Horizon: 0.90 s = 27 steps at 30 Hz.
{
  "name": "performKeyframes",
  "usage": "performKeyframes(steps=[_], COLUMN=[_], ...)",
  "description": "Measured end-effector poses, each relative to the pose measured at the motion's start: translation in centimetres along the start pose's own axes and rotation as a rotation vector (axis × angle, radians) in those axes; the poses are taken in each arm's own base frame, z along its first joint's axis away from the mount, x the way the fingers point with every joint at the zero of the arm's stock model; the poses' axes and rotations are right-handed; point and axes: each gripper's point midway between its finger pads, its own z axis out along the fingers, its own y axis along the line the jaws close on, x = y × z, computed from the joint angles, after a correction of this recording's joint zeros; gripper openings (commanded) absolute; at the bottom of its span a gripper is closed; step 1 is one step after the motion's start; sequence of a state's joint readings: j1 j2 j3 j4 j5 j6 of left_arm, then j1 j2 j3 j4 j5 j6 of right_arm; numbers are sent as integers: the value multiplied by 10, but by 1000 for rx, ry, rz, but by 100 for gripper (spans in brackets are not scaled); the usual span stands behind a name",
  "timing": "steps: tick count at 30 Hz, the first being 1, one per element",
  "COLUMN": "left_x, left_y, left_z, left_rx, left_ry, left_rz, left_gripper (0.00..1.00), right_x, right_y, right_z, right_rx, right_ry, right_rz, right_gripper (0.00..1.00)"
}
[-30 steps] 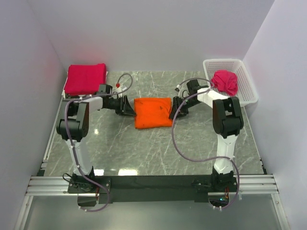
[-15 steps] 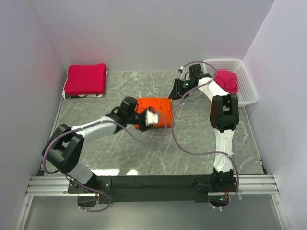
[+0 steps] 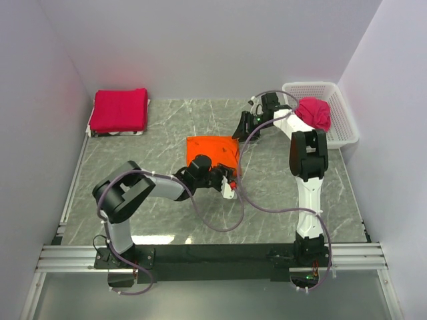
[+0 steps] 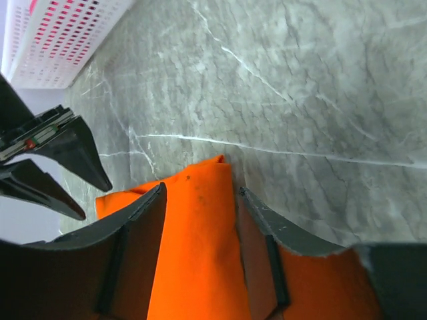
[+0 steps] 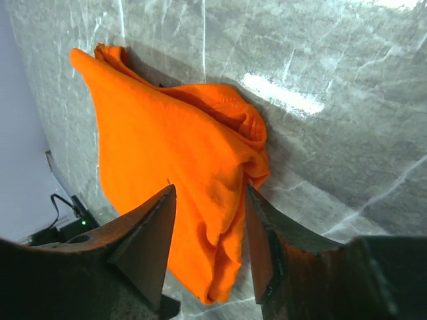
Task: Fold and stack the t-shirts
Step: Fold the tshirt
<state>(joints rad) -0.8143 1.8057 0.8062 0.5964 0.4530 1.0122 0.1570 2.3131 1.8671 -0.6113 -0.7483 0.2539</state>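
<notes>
The bright orange t-shirt (image 3: 212,151) lies folded at the table's middle. My left gripper (image 3: 225,177) is at its near right corner. In the left wrist view its jaws (image 4: 200,193) are open and straddle a strip of the orange cloth (image 4: 197,247). My right gripper (image 3: 241,130) is open and empty above the shirt's far right corner. In the right wrist view the shirt (image 5: 167,147) shows between and beyond its fingertips (image 5: 210,190). A folded crimson-pink t-shirt (image 3: 120,110) lies at the far left. A crumpled crimson-pink t-shirt (image 3: 314,113) sits in the basket.
A white lattice basket (image 3: 337,100) stands at the far right by the wall and shows in the left wrist view (image 4: 60,33). White walls close in the left, back and right. The right gripper's black fingers (image 4: 57,157) show in the left wrist view.
My left arm swung from the shirt's left side across to its near right corner. My right gripper drew back from the shirt's right edge toward the far side.
</notes>
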Motion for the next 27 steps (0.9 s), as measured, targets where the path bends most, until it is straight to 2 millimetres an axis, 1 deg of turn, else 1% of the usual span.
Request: performKeyframes(steps=[7,11,13,14,16,17,18,20,21,22,23,25,26,27], left_x=[16,19,19,19,21,22,23,25,26,26,27,27,27,26], left_y=[-13,-18,-20,-21,-22,-22,-22,-21,-21,-20,-20,-20,-20,-20], left_z=[13,22,28,31,36,37,38,39,39,39,38,38,39,39], left_rx=[13,21,26,29,31,30,29,26,25,23,21,22,22,23], left_ry=[32,39,42,43,51,56,60,68,71,75,77,77,76,75], left_rz=[51,76,88,93,100,102,105,109,111,110,114,119,121,122], left_gripper=[53,52,47,44,32,27,20,14,6,3,1,1,1,1], right_x=[6,9,9,8,8,8,7,7,6,6,4,3,3,3], right_y=[-11,-16,-16,-16,-16,-16,-15,-15,-14,-13,-12,-12,-11,-11], right_z=[11,16,16,16,17,17,17,17,17,17,17,17,17,17], right_rx=[1,5,4,3,0,-3,-5,-9,-12,-15,-17,-19,-20,-21], right_ry=[24,35,34,32,31,32,30,31,30,29,26,24,23,23], right_rz=[37,50,50,48,46,47,45,46,45,45,43,42,42,41], right_gripper=[48,47,45,42,36,30,27,21,19,17,11,6,0,0])
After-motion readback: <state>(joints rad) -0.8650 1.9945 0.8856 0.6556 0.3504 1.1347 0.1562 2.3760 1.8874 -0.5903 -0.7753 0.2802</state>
